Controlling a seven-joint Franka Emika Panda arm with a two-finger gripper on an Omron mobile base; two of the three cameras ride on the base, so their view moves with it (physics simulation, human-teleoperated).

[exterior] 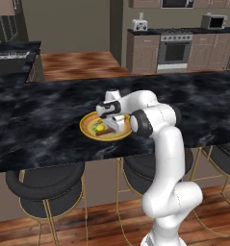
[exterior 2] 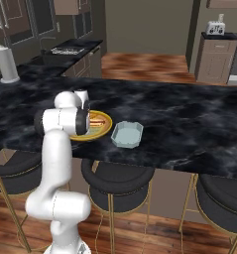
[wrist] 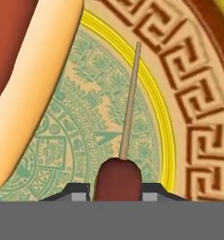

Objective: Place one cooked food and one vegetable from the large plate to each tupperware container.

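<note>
The large plate [exterior: 89, 128] [exterior 2: 107, 120] lies near the front edge of the dark marble counter, and its patterned centre [wrist: 85, 136] is close under the hand. My gripper [exterior: 112, 126] [wrist: 117, 191] is down on the plate. Its jaws are closed on a dark red piece of meat [wrist: 118, 178] with a thin wooden skewer [wrist: 130, 101] sticking out of it. A hot dog in a bun [wrist: 29, 84] [exterior 2: 96, 120] lies beside it on the plate. A yellow vegetable [exterior: 99, 127] sits on the plate's left part. One tupperware container [exterior 2: 127, 135] stands just right of the plate.
Black bar stools [exterior: 44, 182] [exterior 2: 117, 178] stand under the counter's front edge. A paper towel roll [exterior 2: 8, 64] stands on the back counter at far left. A toaster [exterior: 139, 24] and an oven [exterior: 174, 48] are at the far wall.
</note>
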